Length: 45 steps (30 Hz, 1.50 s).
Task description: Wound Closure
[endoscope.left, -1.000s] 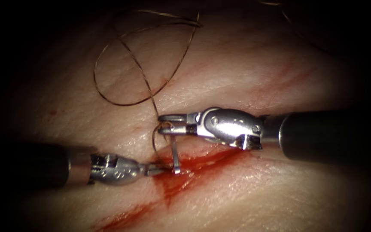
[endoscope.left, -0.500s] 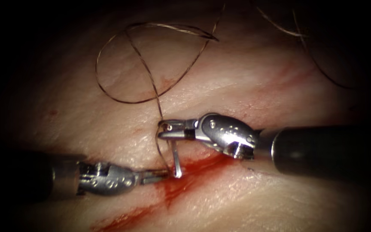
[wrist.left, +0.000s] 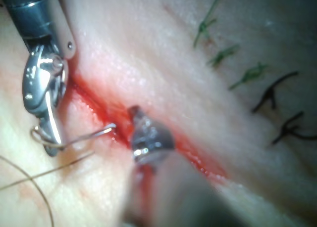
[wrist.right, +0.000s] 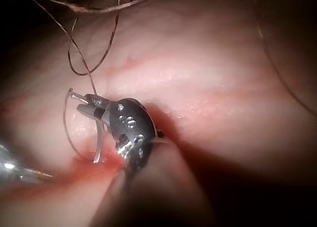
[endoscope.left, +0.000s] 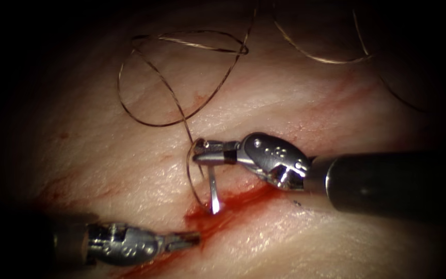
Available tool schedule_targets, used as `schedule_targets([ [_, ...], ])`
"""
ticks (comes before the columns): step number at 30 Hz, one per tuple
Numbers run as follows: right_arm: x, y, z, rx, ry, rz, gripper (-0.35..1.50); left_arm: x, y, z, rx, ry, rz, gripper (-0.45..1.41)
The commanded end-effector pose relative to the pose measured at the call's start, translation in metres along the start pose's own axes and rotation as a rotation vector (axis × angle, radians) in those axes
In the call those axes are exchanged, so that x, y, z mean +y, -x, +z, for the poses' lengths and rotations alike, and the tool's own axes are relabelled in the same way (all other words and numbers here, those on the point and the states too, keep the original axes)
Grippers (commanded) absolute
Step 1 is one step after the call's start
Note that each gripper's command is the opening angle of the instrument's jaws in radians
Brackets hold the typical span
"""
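1. While no writing can be read on either tool, the right tool (endoscope.left: 202, 152) grips the needle (endoscope.left: 212, 194) near its thread end, its tip in the cut (endoscope.left: 233, 206) of the tissue (endoscope.left: 295, 93).
2. Since half a second ago, the left tool (endoscope.left: 189, 239) has drawn back toward the tissue's lower-left edge, jaws closed on nothing.
3. Thread (endoscope.left: 181, 113) loops above.

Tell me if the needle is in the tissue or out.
In: the needle, held by the right tool, has its tip sunk in the cut.
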<state>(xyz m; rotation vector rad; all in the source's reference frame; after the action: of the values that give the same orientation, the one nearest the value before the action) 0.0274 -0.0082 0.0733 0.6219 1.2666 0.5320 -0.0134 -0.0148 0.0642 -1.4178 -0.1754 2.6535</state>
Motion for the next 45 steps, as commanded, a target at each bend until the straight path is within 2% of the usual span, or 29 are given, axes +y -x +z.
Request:
schedule_targets([
  [1, 0.0000, 0.0003, 0.0008, 0.003, -0.002, 0.011, -0.35, 0.0006, 0.0001, 0.0009, 0.001, 0.002, -0.002, -0.45],
  [8, 0.0001, 0.0002, 0.0007, -0.017, 0.005, 0.060, -0.35, 0.0010, -0.0001, 0.0020, 0.008, 0.010, 0.000, -0.45],
  [21, -0.0002, 0.0009, 0.0011, -0.064, -0.025, 0.167, -0.35, 0.0013, 0.0012, 0.0027, 0.006, 0.016, 0.019, -0.45],
  [36, 0.0003, 0.0003, 0.0015, -0.058, -0.004, 0.325, -0.35, 0.0025, 0.0012, 0.0029, 0.002, 0.030, 0.026, -0.45],
  [42, 0.0001, 0.0010, 0.0019, -0.085, -0.003, 0.509, -0.35, 0.0035, 0.0006, 0.0028, 0.001, 0.041, 0.028, -0.45],
  [45, 0.0000, 0.0011, 0.0019, -0.090, -0.006, 0.544, -0.35, 0.0037, 0.0005, 0.0028, 0.003, 0.044, 0.028, -0.45],
])
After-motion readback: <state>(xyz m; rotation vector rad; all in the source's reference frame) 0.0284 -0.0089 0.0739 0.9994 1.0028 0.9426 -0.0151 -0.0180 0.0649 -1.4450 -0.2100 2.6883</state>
